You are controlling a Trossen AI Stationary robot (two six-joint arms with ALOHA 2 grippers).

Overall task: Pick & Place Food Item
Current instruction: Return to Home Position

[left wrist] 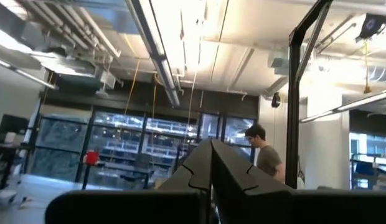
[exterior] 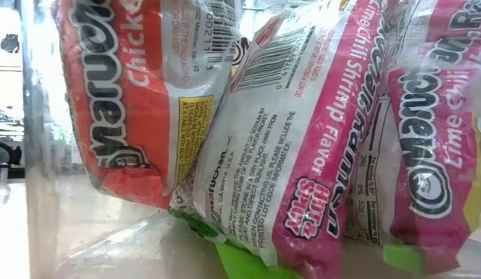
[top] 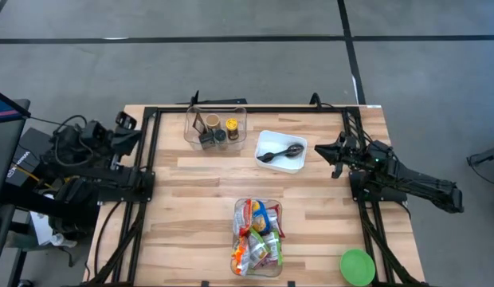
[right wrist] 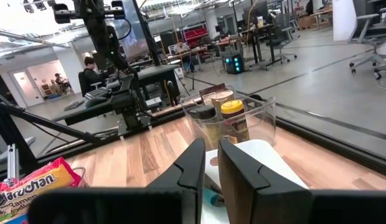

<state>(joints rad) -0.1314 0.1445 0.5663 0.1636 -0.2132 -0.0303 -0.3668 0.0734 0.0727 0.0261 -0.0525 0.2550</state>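
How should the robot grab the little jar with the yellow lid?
Grip the jar with the yellow lid around its lid, fingers coming straight down from above. It stands upright inside the clear bin, with the bin's walls and the brown-lidded jar close around it, so probably only its top is free to reach.

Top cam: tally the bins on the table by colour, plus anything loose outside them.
Transparent bins: 2 (top transparent bin, bottom transparent bin)
White bin: 1
Green round item outside the bins: 1
Total: 4
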